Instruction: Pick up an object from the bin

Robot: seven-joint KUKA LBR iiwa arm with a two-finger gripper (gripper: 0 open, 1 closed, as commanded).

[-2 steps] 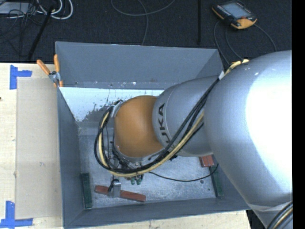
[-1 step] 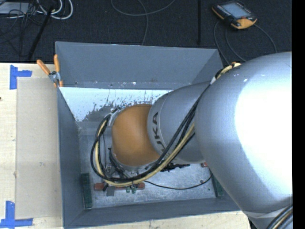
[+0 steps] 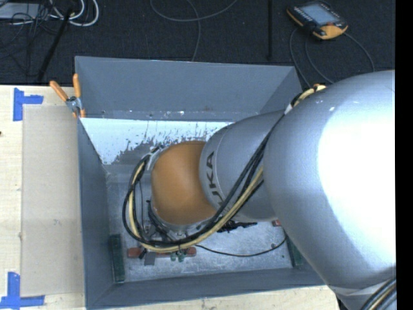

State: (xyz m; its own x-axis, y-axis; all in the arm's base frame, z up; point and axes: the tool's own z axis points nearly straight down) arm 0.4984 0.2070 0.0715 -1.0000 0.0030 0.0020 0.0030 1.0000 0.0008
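Bin [image 3: 91, 205], dark green bar [image 3: 116, 258] beside left wall

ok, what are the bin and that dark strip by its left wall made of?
Bin: grey sheet metal by the look, matte, with flat folded walls and dark scuff marks inside. Dark strip: dull greenish-black, possibly plastic or rubber; cannot tell.

We see the silver arm [image 3: 335, 186] enter from 3 o'clock, its broad rounded link filling the 4 o'clock quarter. We follow a narrower grey link [image 3: 235, 166] toward 9 o'clock to the orange wrist cover [image 3: 181, 183], which tilts down toward 7 o'clock. Black and yellow cables [image 3: 132, 202] loop round the cover from 9 to 5 o'clock. The dark gripper [image 3: 161, 241] sits beneath it, mostly hidden.
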